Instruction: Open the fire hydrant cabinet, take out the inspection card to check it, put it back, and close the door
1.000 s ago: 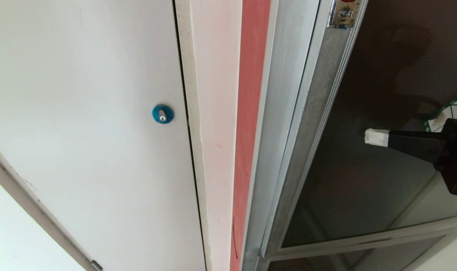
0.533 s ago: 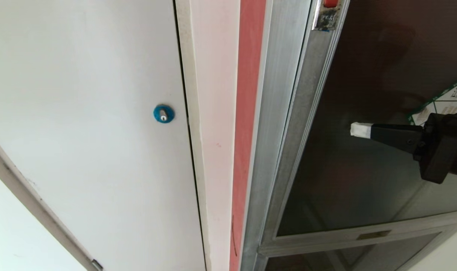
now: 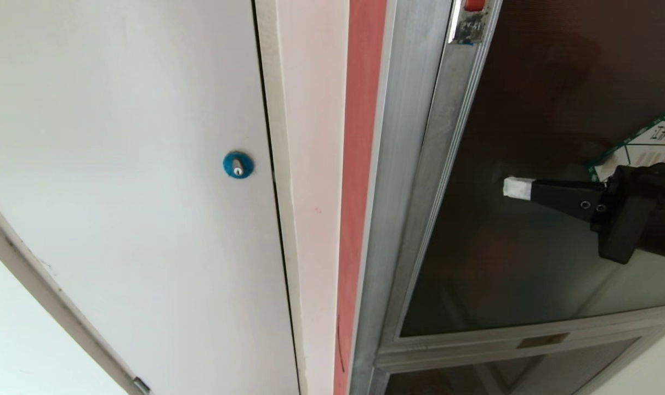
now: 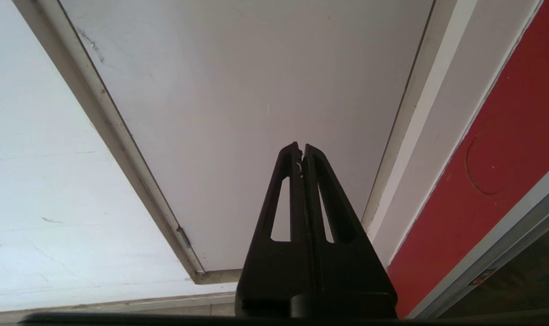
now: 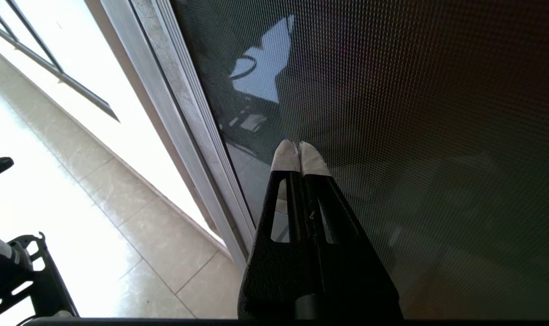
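Against the door (image 3: 529, 137) of the fire hydrant cabinet (image 3: 414, 164): the right tool (image 3: 518, 187), clenched with its two white-taped fingertips (image 5: 285, 156) pressed together, grasping nothing. In the head view it reaches across the dark smoky glass from the side away from the door's aluminium frame, tips pointing toward that frame and standing near it but apart. Whether the tips touch the glass cannot be told.

Door: dark glass in an aluminium frame, standing slightly ajar from the cabinet's frame, a narrow red strip of cabinet (image 4: 482, 181) showing alongside. A green-bordered white sticker (image 3: 647, 142) sits on the glass just beyond the right tool's body. A small metal latch plate with a red tab (image 3: 468, 22) sits on the door frame, up from the tool's tips.

Inspection card: not visible in any view.

Beside the cabinet, past the red strip: a plain white panel door (image 3: 118, 164) with a blue round lock (image 3: 237, 165).

Left tool (image 4: 301, 151): clenched and empty, parked low, pointing at the white panel door, well apart from the cabinet door.

Floor: pale tiles (image 5: 97, 203) below the door frame.
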